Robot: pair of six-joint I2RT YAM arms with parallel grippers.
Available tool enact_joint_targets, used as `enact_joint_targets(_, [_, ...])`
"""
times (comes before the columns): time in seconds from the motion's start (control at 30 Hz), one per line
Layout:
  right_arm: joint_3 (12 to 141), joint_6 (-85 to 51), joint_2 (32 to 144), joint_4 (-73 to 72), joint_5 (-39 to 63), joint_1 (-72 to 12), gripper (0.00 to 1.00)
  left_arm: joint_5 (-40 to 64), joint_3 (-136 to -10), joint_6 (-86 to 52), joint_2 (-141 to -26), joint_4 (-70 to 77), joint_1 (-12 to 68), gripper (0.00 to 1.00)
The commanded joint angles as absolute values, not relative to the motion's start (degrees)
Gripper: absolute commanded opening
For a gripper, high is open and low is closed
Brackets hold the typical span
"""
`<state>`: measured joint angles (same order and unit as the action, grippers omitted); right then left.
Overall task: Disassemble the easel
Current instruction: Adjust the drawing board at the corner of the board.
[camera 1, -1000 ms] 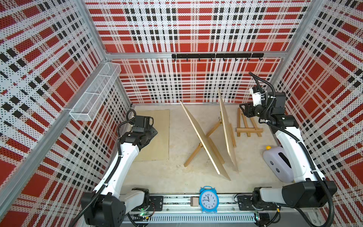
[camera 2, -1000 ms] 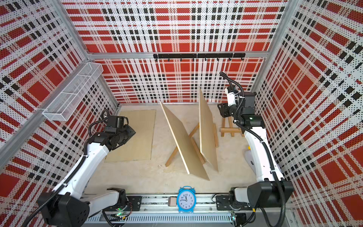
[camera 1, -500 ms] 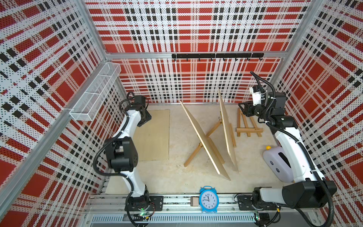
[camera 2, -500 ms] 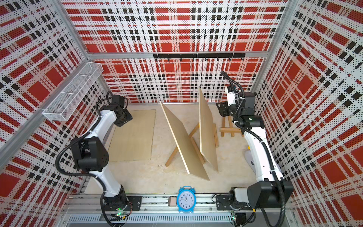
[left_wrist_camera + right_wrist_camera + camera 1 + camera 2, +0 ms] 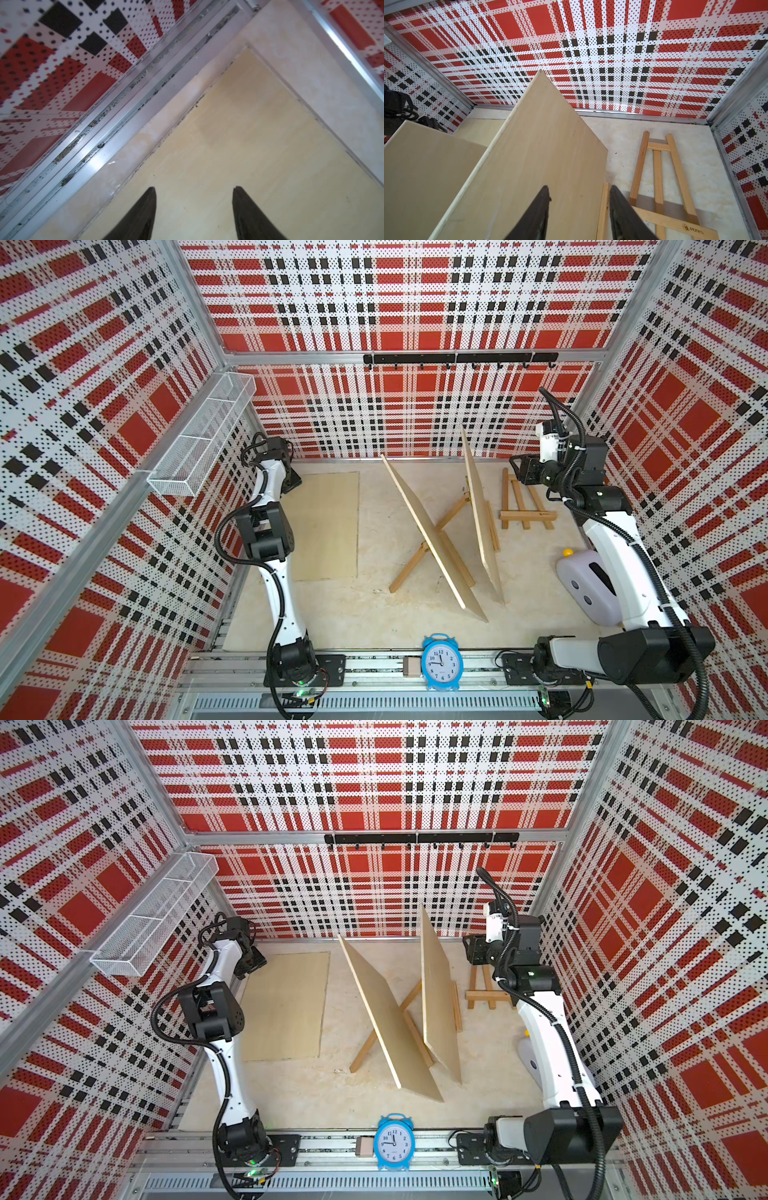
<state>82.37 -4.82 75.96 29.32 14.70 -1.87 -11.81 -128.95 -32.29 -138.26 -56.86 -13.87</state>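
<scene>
Two pale wooden boards stand tilted mid-table: one (image 5: 432, 539) leans on a wooden easel (image 5: 409, 568), whose legs show beneath it, and the other (image 5: 478, 510) (image 5: 539, 155) rests on an easel ledge (image 5: 603, 207). A third board (image 5: 328, 526) (image 5: 239, 145) lies flat at the left. A folded easel (image 5: 523, 506) (image 5: 660, 166) lies flat at the back right. My left gripper (image 5: 293, 483) (image 5: 194, 188) hovers open over the flat board's far left corner, holding nothing. My right gripper (image 5: 517, 470) (image 5: 579, 187) hangs open above the folded easel, facing the nearer standing board and apart from it.
A blue alarm clock (image 5: 441, 662) stands on the front rail. A pale lilac rounded device (image 5: 590, 589) with a yellow knob lies by the right arm. A wire basket (image 5: 203, 439) juts from the left wall and a black hook rail (image 5: 457, 358) runs along the back wall.
My left arm has folded upright and carried its gripper back to the flat board's far left corner, with the fingers spreading wider. The right arm and the boards have stayed put.
</scene>
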Motion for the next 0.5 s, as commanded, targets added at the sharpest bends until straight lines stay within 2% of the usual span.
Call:
enact_joint_targets(0.0, [79.48, -8.28, 73.76, 25.85, 12.57, -1.87, 0.49, -10.94, -129.32, -36.37, -140.04, -54.77, -15.37, 0.62])
enact_joint_targets(0.47, [78.07, -10.76, 78.70, 24.79, 14.40, -1.85, 0.48, -12.65, -125.02, -43.43, -140.35, -47.90, -17.82, 0.62])
